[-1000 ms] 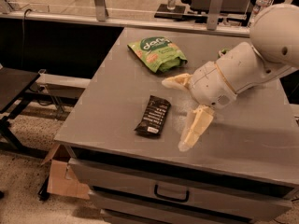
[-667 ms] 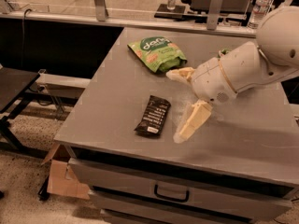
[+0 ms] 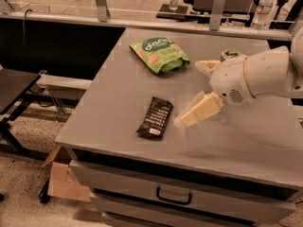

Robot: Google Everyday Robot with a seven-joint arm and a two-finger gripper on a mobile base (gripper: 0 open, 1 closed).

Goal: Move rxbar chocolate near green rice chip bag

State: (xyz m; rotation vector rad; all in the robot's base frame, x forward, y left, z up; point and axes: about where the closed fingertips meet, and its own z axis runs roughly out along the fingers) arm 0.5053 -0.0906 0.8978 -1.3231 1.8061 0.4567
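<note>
The rxbar chocolate (image 3: 155, 117) is a flat black wrapper with white lettering and a small white label at its near end. It lies on the grey table (image 3: 109, 108) near the front. The green rice chip bag (image 3: 160, 54) lies farther back, apart from the bar. My gripper (image 3: 191, 94) hovers to the right of the bar with its pale fingers (image 3: 201, 111) spread wide and nothing between them. It does not touch the bar.
A small green object (image 3: 230, 54) sits behind the white arm (image 3: 258, 74), partly hidden. A cardboard box (image 3: 64, 179) stands on the floor at the table's front left. A dark bench (image 3: 14, 86) is at the left. Bottles (image 3: 263, 6) stand on the rear ledge.
My gripper has lifted and shifted back and to the right, away from the table's front edge. The bar and the bag have not moved.
</note>
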